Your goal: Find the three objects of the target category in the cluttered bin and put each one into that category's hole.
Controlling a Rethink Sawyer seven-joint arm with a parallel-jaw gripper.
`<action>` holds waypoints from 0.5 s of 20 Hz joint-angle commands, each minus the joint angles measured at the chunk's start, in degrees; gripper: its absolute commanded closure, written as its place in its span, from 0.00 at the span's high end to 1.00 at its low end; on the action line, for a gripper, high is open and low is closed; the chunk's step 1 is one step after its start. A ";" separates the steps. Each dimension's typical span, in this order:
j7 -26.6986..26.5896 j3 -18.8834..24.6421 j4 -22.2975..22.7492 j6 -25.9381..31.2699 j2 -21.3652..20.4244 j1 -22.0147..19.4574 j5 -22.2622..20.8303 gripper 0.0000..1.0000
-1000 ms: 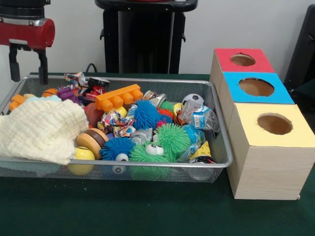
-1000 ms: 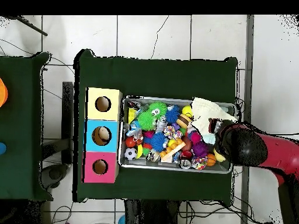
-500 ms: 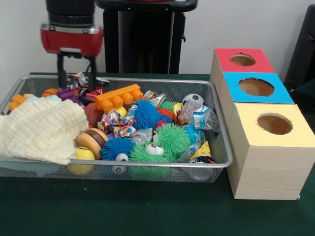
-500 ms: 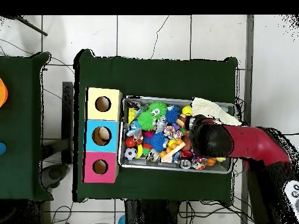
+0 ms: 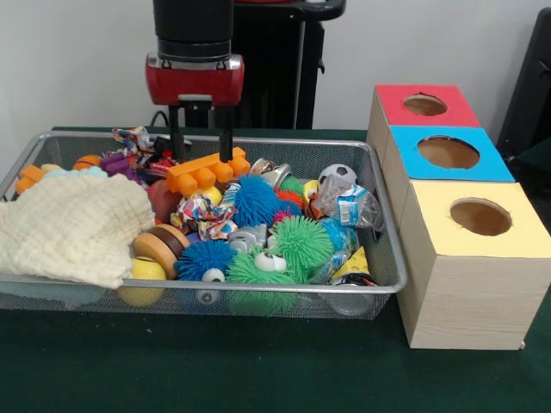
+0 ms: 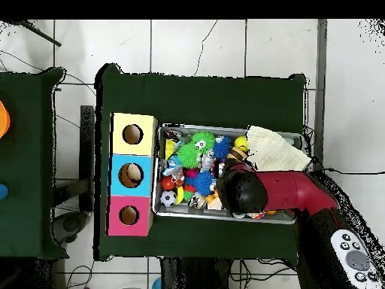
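The silver wire-mesh basket [image 5: 386, 258] holds a heap of toys and also shows in the overhead view [image 6: 225, 128]. No fuzzy plush animal shows in either view. My gripper [image 5: 201, 138] hangs open and empty over the basket's back part. Its fingers [image 5: 226, 133] straddle the rear of an orange studded block [image 5: 207, 169]. In the overhead view my arm's head [image 6: 242, 190] covers the gripper. The hole with the red top [image 5: 424, 105] is on the farthest wooden box and shows in the overhead view [image 6: 128, 215].
A cream cloth [image 5: 73, 224] covers the basket's left end. Spiky green [image 5: 301, 241] and blue [image 5: 256, 200] balls fill the middle, and a small football [image 5: 337, 175] lies near the back right corner. The blue-topped [image 5: 448, 152] and yellow-topped [image 5: 480, 217] boxes stand in front of the red one.
My gripper has moved right along the basket's back, from beyond its left end to above the orange block, and has stayed open. The toys have not moved.
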 commanded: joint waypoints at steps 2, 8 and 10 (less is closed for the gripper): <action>12.65 -8.61 7.29 -14.76 6.00 0.41 -2.43 1.00; 12.18 -14.21 7.43 -23.37 8.42 3.79 -0.94 1.00; 11.95 -16.19 7.07 -25.99 9.37 5.28 -0.23 1.00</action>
